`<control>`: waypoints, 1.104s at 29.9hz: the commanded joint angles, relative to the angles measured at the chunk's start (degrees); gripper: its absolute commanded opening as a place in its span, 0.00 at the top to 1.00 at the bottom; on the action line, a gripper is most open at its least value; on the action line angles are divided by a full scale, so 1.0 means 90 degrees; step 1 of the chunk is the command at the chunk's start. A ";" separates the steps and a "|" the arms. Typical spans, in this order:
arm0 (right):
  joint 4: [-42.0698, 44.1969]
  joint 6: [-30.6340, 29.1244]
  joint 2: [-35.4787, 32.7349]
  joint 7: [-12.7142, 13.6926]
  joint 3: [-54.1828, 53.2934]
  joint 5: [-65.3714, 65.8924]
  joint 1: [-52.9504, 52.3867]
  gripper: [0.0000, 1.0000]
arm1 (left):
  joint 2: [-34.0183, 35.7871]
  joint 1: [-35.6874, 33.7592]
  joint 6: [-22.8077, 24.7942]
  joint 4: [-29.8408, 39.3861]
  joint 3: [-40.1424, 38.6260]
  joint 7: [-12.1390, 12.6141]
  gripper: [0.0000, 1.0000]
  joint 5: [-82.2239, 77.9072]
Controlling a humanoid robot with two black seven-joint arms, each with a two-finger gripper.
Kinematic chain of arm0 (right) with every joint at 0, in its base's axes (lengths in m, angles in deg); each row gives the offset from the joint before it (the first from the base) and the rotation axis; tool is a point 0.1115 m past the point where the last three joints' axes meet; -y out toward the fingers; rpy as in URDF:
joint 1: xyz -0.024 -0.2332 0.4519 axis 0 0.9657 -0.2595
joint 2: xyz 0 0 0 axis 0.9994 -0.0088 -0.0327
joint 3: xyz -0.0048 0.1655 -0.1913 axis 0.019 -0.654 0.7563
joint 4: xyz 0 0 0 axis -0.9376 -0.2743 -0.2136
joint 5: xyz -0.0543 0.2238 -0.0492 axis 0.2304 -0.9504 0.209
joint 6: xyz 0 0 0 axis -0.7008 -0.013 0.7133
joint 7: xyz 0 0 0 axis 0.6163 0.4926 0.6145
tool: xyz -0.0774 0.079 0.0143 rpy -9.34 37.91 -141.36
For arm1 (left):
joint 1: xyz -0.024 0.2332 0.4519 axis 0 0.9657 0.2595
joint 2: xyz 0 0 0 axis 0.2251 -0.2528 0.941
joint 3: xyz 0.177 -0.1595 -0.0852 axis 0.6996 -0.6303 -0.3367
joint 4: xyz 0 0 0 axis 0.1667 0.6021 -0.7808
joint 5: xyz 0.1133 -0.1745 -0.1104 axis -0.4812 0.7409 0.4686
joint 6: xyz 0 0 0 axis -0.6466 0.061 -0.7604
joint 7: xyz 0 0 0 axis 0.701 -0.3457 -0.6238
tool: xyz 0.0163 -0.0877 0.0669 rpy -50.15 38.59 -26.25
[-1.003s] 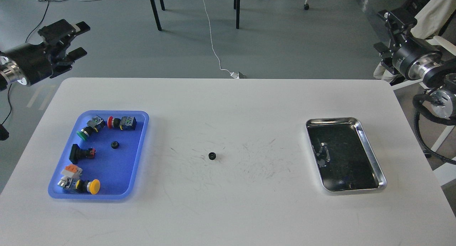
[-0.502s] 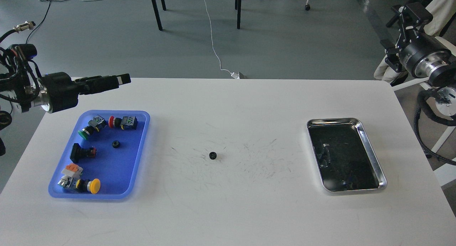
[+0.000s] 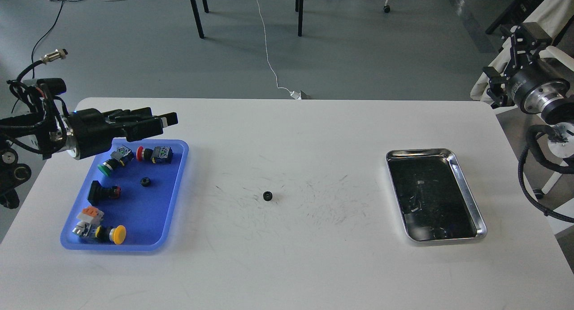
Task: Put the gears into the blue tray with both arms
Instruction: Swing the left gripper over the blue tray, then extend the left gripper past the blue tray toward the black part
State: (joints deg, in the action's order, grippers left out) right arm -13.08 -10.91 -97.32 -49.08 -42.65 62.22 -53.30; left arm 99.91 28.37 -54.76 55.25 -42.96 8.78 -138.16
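L fingers (image 3: 168, 119) now over blue tray (image 3: 172, 211) edge

silver tray (image 3: 466, 198) R on white table (image 3: 314, 265) | 5 push-button switches (image 3: 154, 154) L

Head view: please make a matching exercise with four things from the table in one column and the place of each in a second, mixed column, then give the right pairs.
Things:
1. gear with teeth
2. gear with centre hole
3. yellow push-button switch
4. silver metal tray

Places:
A. near corner of the blue tray
B. right part of the table
C. bare table top, near its middle
D. middle of the blue tray

Pairs: 1-C, 2-D, 3-A, 4-B
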 commanded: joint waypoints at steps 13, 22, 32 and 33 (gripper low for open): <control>0.0004 -0.0006 0.0044 0.0110 -0.0149 -0.0756 0.0130 0.03 | -0.0077 -0.0008 -0.0148 0.0688 0.0239 0.0000 0.02 -0.2777; 0.0014 0.0042 0.0083 0.0120 -0.0207 -0.0972 0.0394 0.03 | -0.0740 -0.0018 -0.0187 0.0689 0.0219 0.0000 0.04 -0.4652; 0.0014 0.0091 0.0102 0.0110 -0.0217 -0.0972 0.0394 0.03 | -0.1268 -0.0106 -0.0071 0.0688 -0.0161 0.0000 0.06 -0.3990; 0.0023 0.0101 0.0102 0.0110 -0.0207 -0.0962 0.0404 0.03 | -0.1259 -0.0115 0.0017 0.0736 -0.0181 0.0000 0.06 -0.3941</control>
State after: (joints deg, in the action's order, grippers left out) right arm -12.92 -10.08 -96.40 -48.07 -44.61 53.48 -49.76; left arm 88.82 27.41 -55.90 61.63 -44.12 8.78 -175.12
